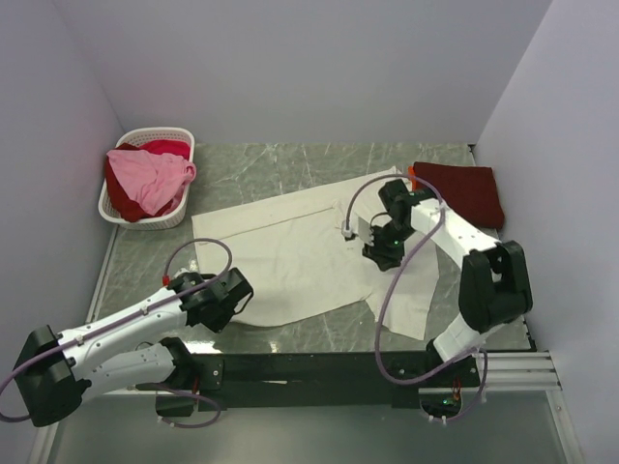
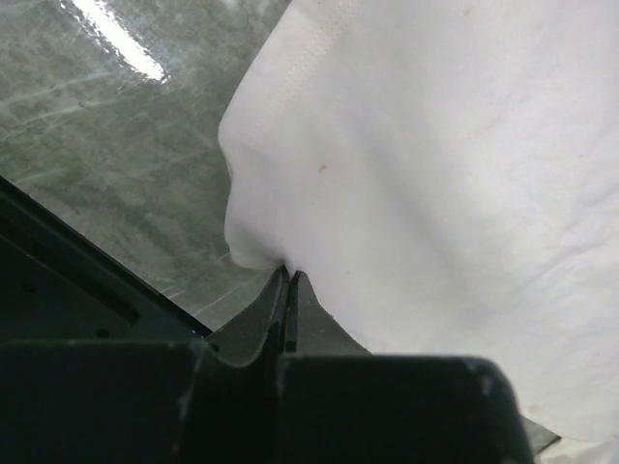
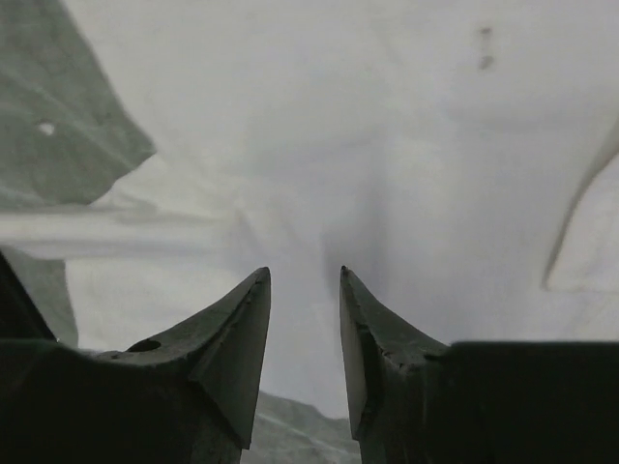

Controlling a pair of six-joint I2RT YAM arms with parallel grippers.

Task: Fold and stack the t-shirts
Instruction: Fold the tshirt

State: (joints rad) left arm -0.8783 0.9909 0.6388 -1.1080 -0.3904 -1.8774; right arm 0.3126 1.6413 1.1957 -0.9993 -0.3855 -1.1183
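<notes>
The large cream-white t-shirt (image 1: 290,256) lies spread flat across the middle of the table. My left gripper (image 1: 227,295) is at its near left edge. In the left wrist view that gripper (image 2: 288,274) is shut on a lifted bit of the shirt's hem (image 2: 253,246). My right gripper (image 1: 379,253) hovers over the shirt's right part. In the right wrist view its jaws (image 3: 305,274) stand apart over white cloth (image 3: 319,145), and a soft crease runs toward the gap. A folded dark red t-shirt (image 1: 464,190) lies at the back right. Pink (image 1: 150,179) and red (image 1: 166,147) t-shirts fill the basket.
A white slatted basket (image 1: 116,217) stands at the back left against the wall. White walls close in the table on the left, back and right. The green marbled tabletop (image 1: 290,164) shows behind the shirt. A dark rail (image 1: 319,367) runs along the near edge.
</notes>
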